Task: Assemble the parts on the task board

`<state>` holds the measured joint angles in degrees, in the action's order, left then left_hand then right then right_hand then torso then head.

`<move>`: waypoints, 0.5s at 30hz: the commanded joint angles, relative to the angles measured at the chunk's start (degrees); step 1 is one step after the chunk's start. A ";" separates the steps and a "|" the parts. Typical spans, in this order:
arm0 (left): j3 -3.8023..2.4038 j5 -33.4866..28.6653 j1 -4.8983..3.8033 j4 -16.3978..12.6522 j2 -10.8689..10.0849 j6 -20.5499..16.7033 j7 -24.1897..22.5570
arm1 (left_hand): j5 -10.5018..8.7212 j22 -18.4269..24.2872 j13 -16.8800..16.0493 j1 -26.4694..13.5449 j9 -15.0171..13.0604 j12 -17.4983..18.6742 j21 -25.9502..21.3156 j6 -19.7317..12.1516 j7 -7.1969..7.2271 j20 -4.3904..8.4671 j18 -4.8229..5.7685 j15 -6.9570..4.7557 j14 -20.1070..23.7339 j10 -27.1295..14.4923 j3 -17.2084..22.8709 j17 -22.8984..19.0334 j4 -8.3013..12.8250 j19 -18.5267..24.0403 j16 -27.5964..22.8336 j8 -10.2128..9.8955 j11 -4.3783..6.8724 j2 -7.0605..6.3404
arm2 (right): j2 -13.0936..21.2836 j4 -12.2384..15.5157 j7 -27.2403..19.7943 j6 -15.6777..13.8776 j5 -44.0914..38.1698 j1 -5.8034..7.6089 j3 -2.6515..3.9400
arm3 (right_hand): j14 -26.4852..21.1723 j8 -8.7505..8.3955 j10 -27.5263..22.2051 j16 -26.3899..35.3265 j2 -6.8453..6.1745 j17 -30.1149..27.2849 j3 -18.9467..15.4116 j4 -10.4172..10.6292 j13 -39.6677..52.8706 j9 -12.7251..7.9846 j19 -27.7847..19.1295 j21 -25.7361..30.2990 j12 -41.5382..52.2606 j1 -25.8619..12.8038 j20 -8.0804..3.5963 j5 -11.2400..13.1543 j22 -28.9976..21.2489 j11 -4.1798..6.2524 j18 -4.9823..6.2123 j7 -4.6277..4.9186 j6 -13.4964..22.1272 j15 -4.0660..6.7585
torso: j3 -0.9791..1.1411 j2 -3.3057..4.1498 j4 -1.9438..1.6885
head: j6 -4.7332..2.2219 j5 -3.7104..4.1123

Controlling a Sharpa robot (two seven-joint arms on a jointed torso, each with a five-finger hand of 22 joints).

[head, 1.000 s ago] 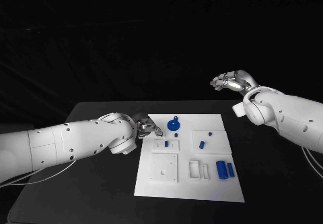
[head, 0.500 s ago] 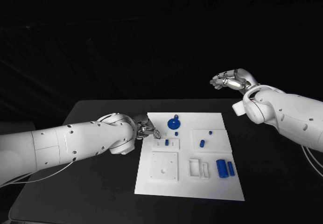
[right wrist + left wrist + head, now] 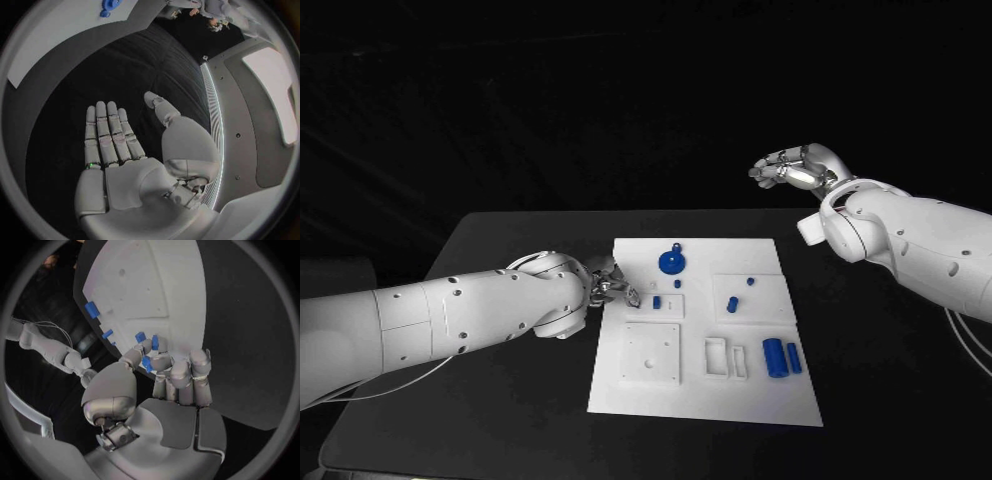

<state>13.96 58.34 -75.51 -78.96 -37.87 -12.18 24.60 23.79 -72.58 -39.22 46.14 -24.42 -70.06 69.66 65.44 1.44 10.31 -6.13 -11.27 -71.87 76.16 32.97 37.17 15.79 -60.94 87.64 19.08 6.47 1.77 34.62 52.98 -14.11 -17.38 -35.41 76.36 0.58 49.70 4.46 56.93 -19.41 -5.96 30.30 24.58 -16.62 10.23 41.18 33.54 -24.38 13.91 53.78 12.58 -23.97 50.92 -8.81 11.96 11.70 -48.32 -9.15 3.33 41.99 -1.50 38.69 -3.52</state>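
The left robot hand [image 3: 613,286] is low at the left edge of the flat white plastic task board [image 3: 705,395] on the black table [image 3: 516,400]. In the left wrist view its fingertips [image 3: 154,346] pinch a small blue plastic part [image 3: 154,342] just over the board. The part looks light, hard and smooth, so it could slip; a soft pinch on its flat sides seems best. The right robot hand [image 3: 798,168] is up high, well apart from the board, half open and holding nothing.

Black table [image 3: 516,420] before me, matte top. Behind it, black backdrop [image 3: 589,100], unlit. Pale curved panel [image 3: 275,85] beside my wrist.
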 commanded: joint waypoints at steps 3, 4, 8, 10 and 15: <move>-0.04 0.66 -0.02 0.27 0.13 -0.06 -0.49 | 2.75 -0.12 -0.13 -0.01 -18.63 0.25 0.39 8.97 0.27 5.04 -1.02 -1.10 -1.15 1.74 1.15 0.12 0.87 0.09 0.22 2.23 1.43 1.73 | 0.08 0.07 -0.27 0.58 -0.33 0.07 0.04 | -0.02 0.40 0.13 0.25 -0.09 -0.12 -0.38 0.11 -0.17 -0.14 -0.45 0.40 -0.38 0.43 0.21 -0.39 0.08 -0.47 0.29 0.00 0.47 -0.33 | 0.03 0.00 0.02 | 0.10 0.06; -0.04 0.66 -0.02 0.32 0.17 -0.07 -0.52 | 2.49 -0.13 -0.18 -0.14 -18.59 0.27 0.41 8.93 0.27 5.04 -1.04 -1.09 -1.14 1.75 1.10 0.15 0.86 0.11 0.20 2.27 1.43 1.77 | 0.11 0.11 -0.30 0.61 -0.33 0.07 0.04 | -0.03 0.41 0.13 0.25 -0.09 -0.13 -0.39 0.11 -0.19 -0.16 -0.46 0.40 -0.39 0.43 0.21 -0.39 0.08 -0.47 0.29 0.01 0.47 -0.34 | 0.05 -0.03 0.01 | 0.08 0.06; -0.04 0.66 -0.01 0.37 0.28 -0.13 -0.61 | 1.35 -0.13 -0.34 -0.55 -18.45 0.42 0.43 8.80 0.26 5.04 -1.09 -1.08 -1.12 1.77 1.05 0.23 0.80 0.18 0.11 2.45 1.42 1.96 | 0.08 0.15 -0.30 0.73 -0.33 0.07 0.04 | -0.03 0.42 0.13 0.27 -0.05 -0.15 -0.40 0.13 -0.26 -0.20 -0.49 0.41 -0.40 0.43 0.22 -0.40 0.09 -0.48 0.30 0.01 0.49 -0.35 | 0.07 0.02 -0.02 | 0.20 0.06; -0.04 0.62 0.06 0.42 0.33 -0.07 -0.62 | 0.98 -0.13 -0.39 -0.67 -18.40 0.47 0.44 8.77 0.25 5.04 -1.11 -1.08 -1.12 1.79 1.04 0.26 0.79 0.19 0.08 2.51 1.41 1.97 | 0.08 0.21 -0.30 0.79 -0.33 0.07 0.04 | -0.02 0.43 0.14 0.27 0.00 -0.17 -0.40 0.14 -0.31 -0.23 -0.50 0.41 -0.41 0.43 0.23 -0.42 0.10 -0.49 0.31 0.02 0.50 -0.36 | 0.06 0.04 0.01 | 0.24 0.07; -0.05 0.54 0.32 0.53 0.54 0.17 -0.61 | 0.85 -0.12 -0.42 -0.69 -18.38 0.49 0.44 8.76 0.25 5.04 -1.12 -1.08 -1.12 1.80 1.05 0.27 0.80 0.19 0.07 2.54 1.41 1.96 | 0.08 0.29 -0.32 0.84 -0.33 0.07 0.04 | -0.03 0.45 0.14 0.28 0.02 -0.18 -0.41 0.14 -0.35 -0.26 -0.51 0.41 -0.41 0.44 0.24 -0.42 0.11 -0.49 0.31 0.02 0.51 -0.36 | 0.07 -0.02 0.01 | 0.41 0.09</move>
<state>13.92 58.50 -75.25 -78.46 -37.47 -12.27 24.51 23.79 -72.63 -39.59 45.00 -24.43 -69.82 69.88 65.45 1.43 10.31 -6.33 -11.19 -71.95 76.17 32.97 37.38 15.81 -60.93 87.64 19.08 6.47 2.92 34.69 53.21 -14.12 -17.18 -35.41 76.37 0.58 49.71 4.65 57.13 -19.41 -5.96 30.18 24.41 -16.46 9.95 41.00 33.35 -24.16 13.68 53.78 12.78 -24.19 50.98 -9.02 11.96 11.69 -48.33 -9.14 3.38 41.99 -1.49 39.02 -3.45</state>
